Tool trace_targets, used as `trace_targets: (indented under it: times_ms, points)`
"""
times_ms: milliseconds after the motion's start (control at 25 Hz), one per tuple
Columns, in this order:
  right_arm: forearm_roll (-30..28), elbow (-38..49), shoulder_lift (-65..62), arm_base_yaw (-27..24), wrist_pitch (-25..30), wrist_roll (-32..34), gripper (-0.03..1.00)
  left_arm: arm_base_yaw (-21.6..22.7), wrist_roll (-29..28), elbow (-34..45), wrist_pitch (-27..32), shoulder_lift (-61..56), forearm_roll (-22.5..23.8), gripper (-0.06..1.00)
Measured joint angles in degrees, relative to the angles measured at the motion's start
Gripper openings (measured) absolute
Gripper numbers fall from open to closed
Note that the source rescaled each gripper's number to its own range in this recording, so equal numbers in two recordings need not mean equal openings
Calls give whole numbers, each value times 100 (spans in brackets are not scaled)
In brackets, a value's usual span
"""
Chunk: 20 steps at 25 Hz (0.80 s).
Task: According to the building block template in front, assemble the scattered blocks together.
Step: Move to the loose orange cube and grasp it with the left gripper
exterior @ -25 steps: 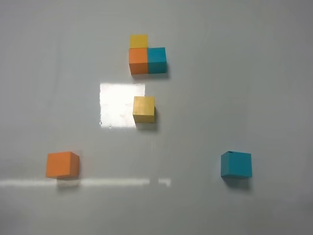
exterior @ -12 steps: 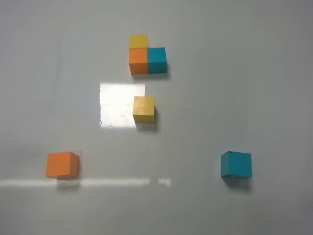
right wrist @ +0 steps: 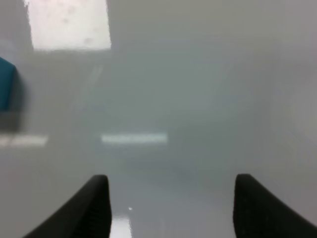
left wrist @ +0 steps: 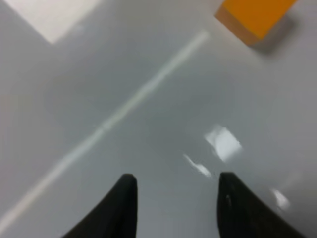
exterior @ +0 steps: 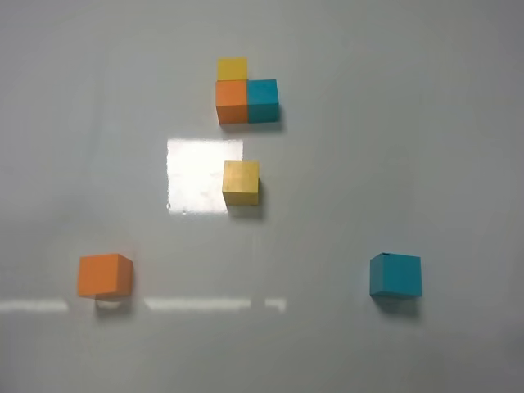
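The template lies at the back middle of the grey table: a bright yellow, an orange and a teal small cube joined in an L. Three larger loose cubes lie apart: mustard yellow in the middle, orange at front left, teal at front right. Neither arm shows in the exterior view. In the left wrist view my left gripper is open and empty over bare table, with the orange cube ahead of it. In the right wrist view my right gripper is open and empty, with the teal cube at the frame's edge.
A bright square glare patch lies on the table just left of the mustard cube. A thin bright reflection strip runs across the front of the table, broken below the orange cube.
The cubes have not moved. The reflection strip at the front left now has a gap below the orange cube, where it was unbroken before.
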Motion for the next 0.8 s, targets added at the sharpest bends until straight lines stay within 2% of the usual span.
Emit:
trace_targets:
  times_ms: [40,120,200,280,480,680,800]
  points:
    - [0,0,0,0,0,0,50,-154,76,-16,0,170,19,19]
    - [0,0,0,0,0,0,50,-421,156,-91,-6,465,95,45]
    - [0,0,0,0,0,0,50,-676,249,-193,-6,772,182,65]
    - [0,0,0,0,0,0,50,-907,406,-304,-17,1047,238,77]
    - [0,0,0,0,0,0,50,-1671,515,-484,-10,1712,701,83]
    - [0,0,0,0,0,0,50,-2500,368,-514,-16,2131,1776,86]
    - [0,0,0,0,0,0,50,-2907,282,-514,-91,2387,2100,86]
